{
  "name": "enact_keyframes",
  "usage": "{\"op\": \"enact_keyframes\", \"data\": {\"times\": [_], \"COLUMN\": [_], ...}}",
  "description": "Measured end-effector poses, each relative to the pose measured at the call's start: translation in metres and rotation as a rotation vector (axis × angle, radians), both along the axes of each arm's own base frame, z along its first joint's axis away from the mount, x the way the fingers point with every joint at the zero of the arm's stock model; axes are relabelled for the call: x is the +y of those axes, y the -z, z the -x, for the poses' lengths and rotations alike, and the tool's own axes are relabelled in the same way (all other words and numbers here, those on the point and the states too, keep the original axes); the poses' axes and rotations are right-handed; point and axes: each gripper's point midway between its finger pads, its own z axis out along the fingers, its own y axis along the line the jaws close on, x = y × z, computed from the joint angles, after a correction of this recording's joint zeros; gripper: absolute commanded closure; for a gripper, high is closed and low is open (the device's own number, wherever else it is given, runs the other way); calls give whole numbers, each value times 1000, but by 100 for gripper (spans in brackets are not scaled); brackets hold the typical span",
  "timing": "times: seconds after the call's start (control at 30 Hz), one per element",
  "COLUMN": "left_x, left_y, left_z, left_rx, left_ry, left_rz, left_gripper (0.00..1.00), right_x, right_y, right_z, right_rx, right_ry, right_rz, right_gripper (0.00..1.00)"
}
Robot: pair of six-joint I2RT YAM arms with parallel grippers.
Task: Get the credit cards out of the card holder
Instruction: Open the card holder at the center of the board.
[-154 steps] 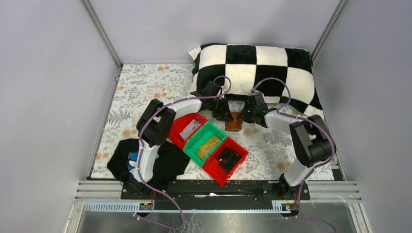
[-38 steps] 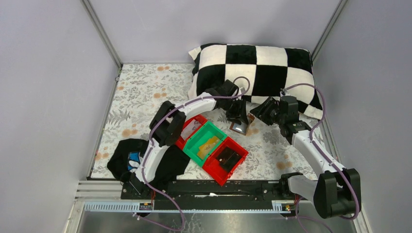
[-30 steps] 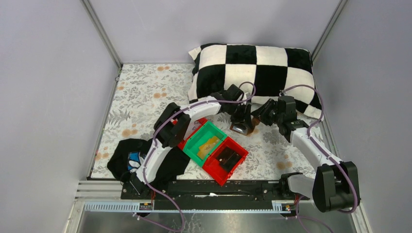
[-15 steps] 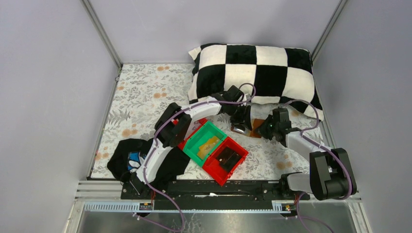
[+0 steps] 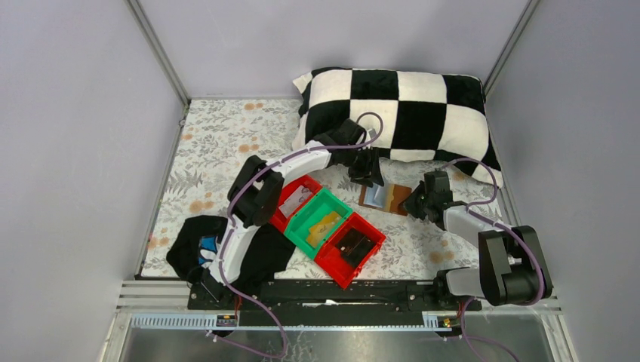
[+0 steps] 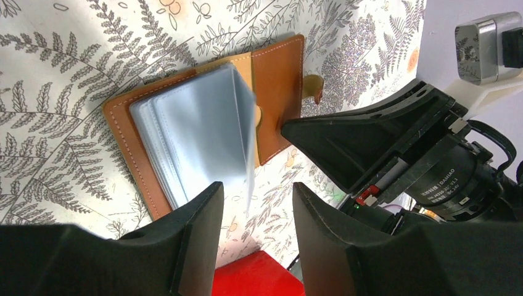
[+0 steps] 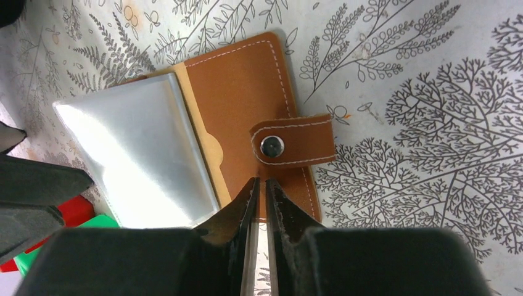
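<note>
Top external view: the checkered pillow [image 5: 396,105] fills the far side of the fern-print table [image 5: 226,143], and three bins [image 5: 324,226], red, green and red, sit side by side near my bases. Between pillow and bins the card holder [image 5: 385,197] lies open and flat on the cloth. My left gripper [image 5: 367,172] hovers by it, jaws apart and empty. My right gripper [image 5: 413,202] has its jaws nearly closed, tips down on the brown flap beside the snap tab [image 7: 290,142]. The clear plastic sleeves, a pale grey stack, sit in the holder's other half.
</note>
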Motion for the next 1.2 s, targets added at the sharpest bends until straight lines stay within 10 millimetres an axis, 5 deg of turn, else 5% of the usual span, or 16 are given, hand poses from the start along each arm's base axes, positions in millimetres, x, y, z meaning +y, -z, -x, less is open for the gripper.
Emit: {"op": "enact_keyframes", "data": {"times": [0.57,0.8,0.9,1.2], "left_x": [-23,-47,-50,-55], "left_y": [3,30,43,38], "left_z": [12,23,28,27], "left_rx": [91,166,193,190], "left_ry": [28,47,45,47], "left_rz": [95,137,127,156], "left_gripper": [48,49,49,48], "right_x": [-2,-6,-10,-6], "right_y": [0,-4,-14,-52], "right_z": [-7,-1,3,-3], "right_rx": [-19,-26,-64,-196], "right_ry": [8,21,35,18], "right_rz": [-14,-23,-15,-54], "right_gripper": [84,80,76,74]}}
